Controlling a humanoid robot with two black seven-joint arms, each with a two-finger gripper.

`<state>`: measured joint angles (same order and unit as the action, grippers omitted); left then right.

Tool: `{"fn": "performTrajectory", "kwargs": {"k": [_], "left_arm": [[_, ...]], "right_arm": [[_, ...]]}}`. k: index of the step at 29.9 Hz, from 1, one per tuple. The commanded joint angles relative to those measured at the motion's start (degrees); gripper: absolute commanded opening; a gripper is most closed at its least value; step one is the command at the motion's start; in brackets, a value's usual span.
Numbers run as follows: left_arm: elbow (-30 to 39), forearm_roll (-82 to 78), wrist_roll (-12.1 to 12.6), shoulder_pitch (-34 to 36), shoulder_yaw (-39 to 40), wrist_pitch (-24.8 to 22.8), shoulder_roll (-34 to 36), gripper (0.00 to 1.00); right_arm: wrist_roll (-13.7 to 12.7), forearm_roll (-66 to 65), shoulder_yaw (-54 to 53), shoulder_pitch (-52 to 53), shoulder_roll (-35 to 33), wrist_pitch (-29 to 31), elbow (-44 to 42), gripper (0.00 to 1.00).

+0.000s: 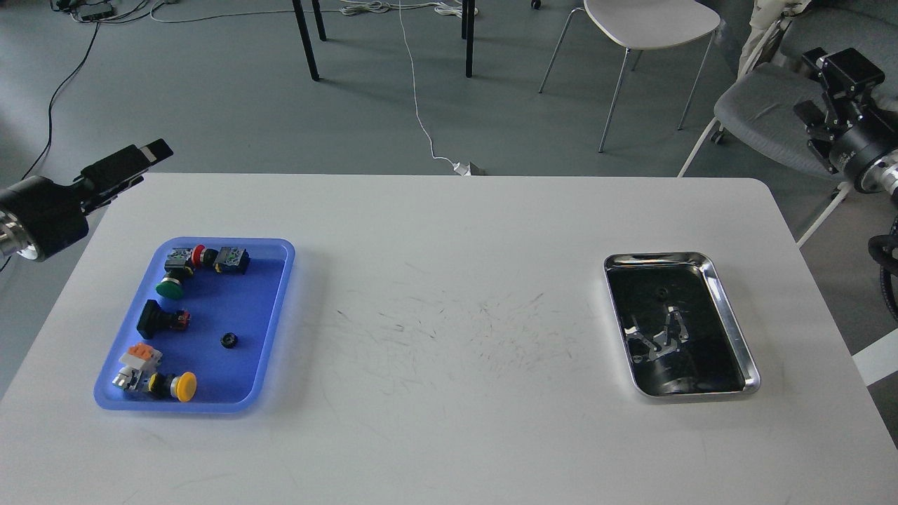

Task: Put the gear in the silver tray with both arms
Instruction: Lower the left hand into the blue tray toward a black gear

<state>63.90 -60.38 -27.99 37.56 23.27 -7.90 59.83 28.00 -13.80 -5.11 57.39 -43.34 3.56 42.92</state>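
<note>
A white counter (449,421) is seen from above, marked with faint dark scuffs near its middle. On its right side the silver tray (734,324) lies flat, well apart from everything else; its dark bottom mirrors shapes from overhead, and nothing can be made out resting in it. On the left side a blue plastic tray (263,330) holds a small black gear (228,340) near its middle, lying alone on the blue floor. Around it are placed several push-button switches: a green one (169,287) and a red one (198,255) at the far end, a black one (156,318) at the left wall, and a yellow one (184,386) at the near end beside an orange-and-white block (139,356).

The left hand (144,158) is held in the air beyond the counter's far left corner, clear of the blue tray; it is viewed edge-on, so whether its fingers are spread or closed cannot be told. The right hand (838,77) is raised off the counter's right edge, in front of a grey chair (765,105); it holds nothing, but its fingers cannot be told apart, so its opening cannot be judged.
</note>
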Motion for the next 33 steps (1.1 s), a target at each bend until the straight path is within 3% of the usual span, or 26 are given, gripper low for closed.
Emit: {"fn": "performTrajectory", "kwargs": {"k": [1, 14, 24, 33], "left_arm": [[1.9, -10.4, 0.0, 1.2, -0.5, 0.0, 1.5, 0.99], [13.0, -42.4, 0.0, 1.4, -0.8, 0.5, 4.8, 0.98], [15.5, -47.8, 0.0, -0.1, -3.9, 2.8, 2.2, 0.97], [14.7, -52.4, 0.0, -0.5, -11.6, 9.2, -0.1, 0.92]], "right_arm": [[0.0, 0.0, 0.1, 0.0, 0.3, 0.0, 0.1, 0.84], [0.0, 0.0, 0.2, -0.4, 0.2, 0.0, 0.1, 0.85], [0.0, 0.0, -0.9, -0.4, -0.2, 0.0, 0.1, 0.87], [0.0, 0.3, -2.1, -0.6, -0.4, 0.0, 0.1, 0.90]]}}
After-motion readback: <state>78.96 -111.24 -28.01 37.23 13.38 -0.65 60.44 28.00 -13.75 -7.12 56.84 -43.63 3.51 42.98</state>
